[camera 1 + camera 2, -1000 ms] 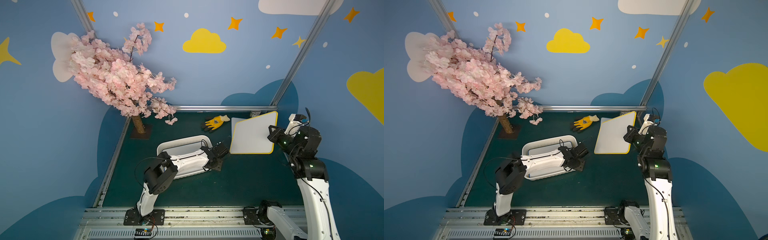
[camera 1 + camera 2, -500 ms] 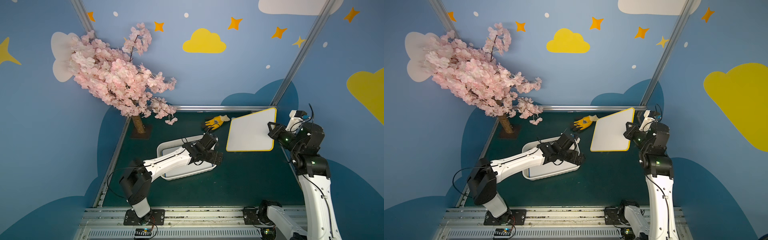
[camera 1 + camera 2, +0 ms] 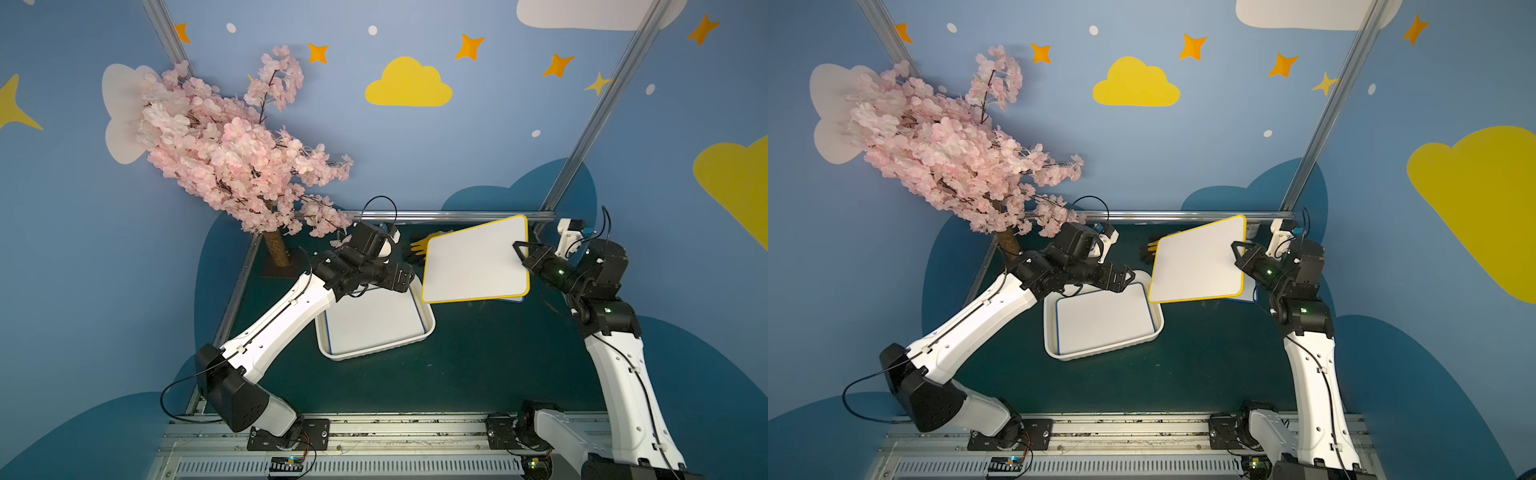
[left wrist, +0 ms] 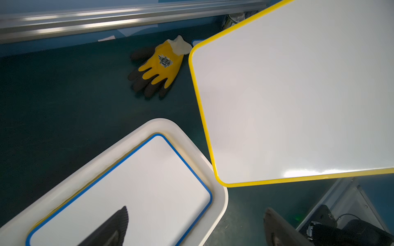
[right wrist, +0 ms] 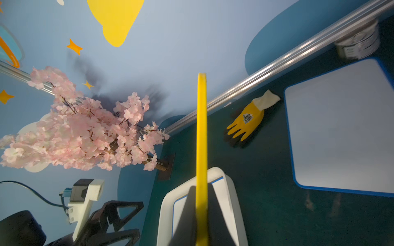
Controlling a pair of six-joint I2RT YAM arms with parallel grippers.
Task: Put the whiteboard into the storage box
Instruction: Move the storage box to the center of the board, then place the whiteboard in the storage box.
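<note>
Dark green table (image 3: 478, 365) carries, nearest, the shallow white plastic storage box (image 3: 374, 353); one flat rectangular blue-edged whiteboard (image 3: 374, 320) already lies inside it. Over the box's far end the left gripper (image 3: 1126, 279) hangs with jaws apart, empty. The right gripper (image 3: 520, 252) is clamped on the yellow-edged whiteboard (image 3: 473, 262), held tilted in the air just beside the box. Under it a second blue-edged whiteboard (image 5: 341, 132) seems to lie on the table, so two probably remain.
</note>
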